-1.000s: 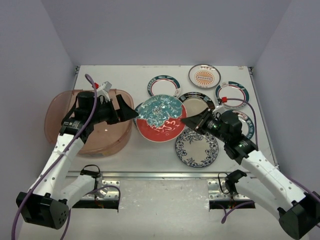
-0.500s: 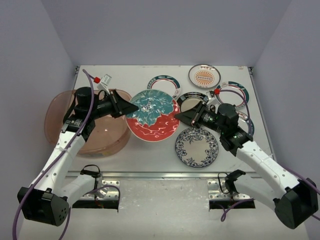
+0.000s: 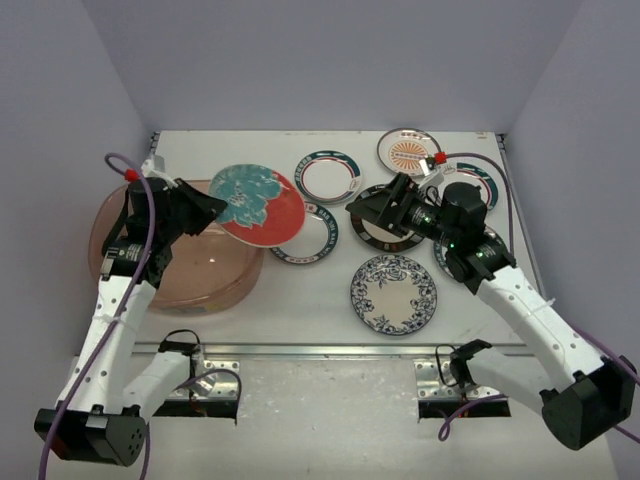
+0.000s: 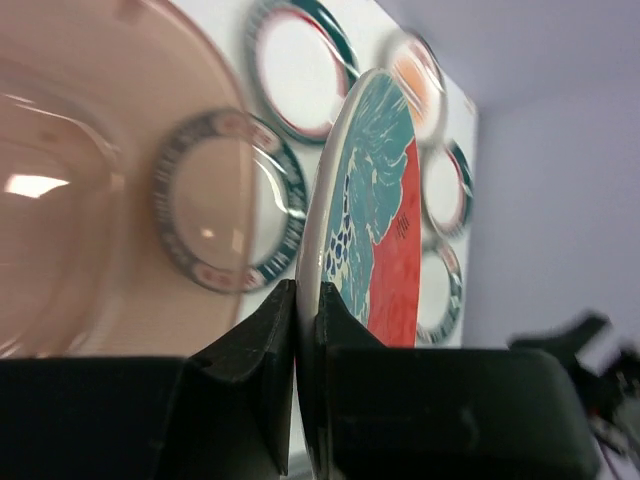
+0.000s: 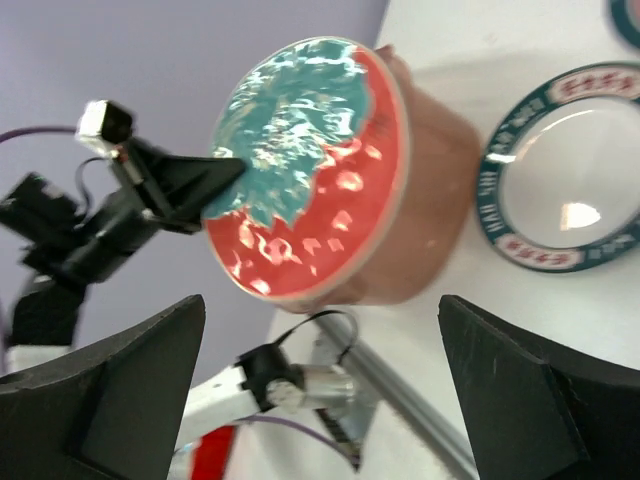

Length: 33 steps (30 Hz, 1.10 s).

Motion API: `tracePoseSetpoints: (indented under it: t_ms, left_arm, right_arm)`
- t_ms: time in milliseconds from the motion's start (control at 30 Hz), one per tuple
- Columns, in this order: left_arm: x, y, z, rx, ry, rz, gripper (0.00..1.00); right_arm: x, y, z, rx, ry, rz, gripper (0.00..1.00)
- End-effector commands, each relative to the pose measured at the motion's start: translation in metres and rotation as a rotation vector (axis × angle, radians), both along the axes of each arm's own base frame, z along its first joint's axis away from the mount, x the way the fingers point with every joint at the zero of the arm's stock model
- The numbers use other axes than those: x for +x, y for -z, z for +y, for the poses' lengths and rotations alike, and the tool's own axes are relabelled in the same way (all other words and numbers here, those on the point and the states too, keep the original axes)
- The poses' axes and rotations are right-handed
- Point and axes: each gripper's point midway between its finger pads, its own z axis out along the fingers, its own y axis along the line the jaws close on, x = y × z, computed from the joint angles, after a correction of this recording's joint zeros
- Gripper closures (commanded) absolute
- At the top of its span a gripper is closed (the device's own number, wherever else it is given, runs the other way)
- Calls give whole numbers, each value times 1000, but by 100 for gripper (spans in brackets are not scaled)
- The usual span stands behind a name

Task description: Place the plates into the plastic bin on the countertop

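Ceramic red-and-teal plate (image 3: 258, 203): rim pinched between left gripper (image 4: 295, 300) jaws, tilted beyond their tips over plastic bin (image 3: 105, 225) edge | right gripper (image 3: 368, 208) jaws spread, empty | likely stiff, glazed-slick, breakable; rim hold suits

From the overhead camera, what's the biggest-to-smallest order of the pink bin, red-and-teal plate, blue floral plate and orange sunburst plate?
1. pink bin, clearly largest.
2-3. red-and-teal plate and blue floral plate look about alike; the first is held up nearer the camera and tilted, so unranked.
4. orange sunburst plate, smallest.
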Motion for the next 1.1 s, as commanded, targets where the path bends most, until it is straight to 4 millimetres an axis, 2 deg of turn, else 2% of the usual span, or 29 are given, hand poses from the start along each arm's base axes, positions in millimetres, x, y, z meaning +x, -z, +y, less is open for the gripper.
tracePoseSetpoints:
  t_ms: [0, 67, 100, 133, 267, 400, 567, 767, 800, 900, 933, 967, 1067]
  left_arm:
    - [-10, -72, 97, 50, -571, -148, 100]
    - [-16, -67, 106, 55, -626, -131, 100]
    - [-26, -60, 117, 47, -695, -122, 100]
    - [-26, -59, 117, 46, -696, -121, 100]
    - [-38, -28, 135, 57, -815, -79, 100]
    - [-20, 5, 143, 95, -863, -22, 100]
    - [-11, 47, 156, 113, -958, 42, 100]
    - [14, 91, 152, 128, -923, 117, 100]
    - [16, 96, 152, 131, -921, 129, 96]
    - [20, 110, 164, 138, -921, 129, 68]
    - [20, 110, 165, 138, -921, 129, 66]
    - [22, 114, 169, 135, -915, 132, 45]
    - [23, 123, 167, 160, -875, 178, 7]
  right_arm:
    - [-2, 9, -39, -219, 83, -96, 1]
    - [-7, 15, -46, -269, 81, -93, 1]
    - [-9, 14, -54, -312, 98, -111, 1]
    - [-10, 17, -56, -331, 92, -114, 1]
    - [-17, 23, -63, -385, 88, -139, 1]
    - [-32, 36, -64, -417, 31, -151, 1]
    - [-50, 59, -72, -441, 20, -142, 1]
    - [-67, 85, -72, -442, -32, -103, 1]
    - [-69, 89, -72, -441, -38, -95, 1]
    - [-72, 100, -74, -443, -30, -66, 1]
    - [-72, 104, -75, -449, -27, -59, 1]
    - [-72, 111, -76, -460, -23, -42, 1]
    - [-72, 134, -81, -493, -10, 23, 1]
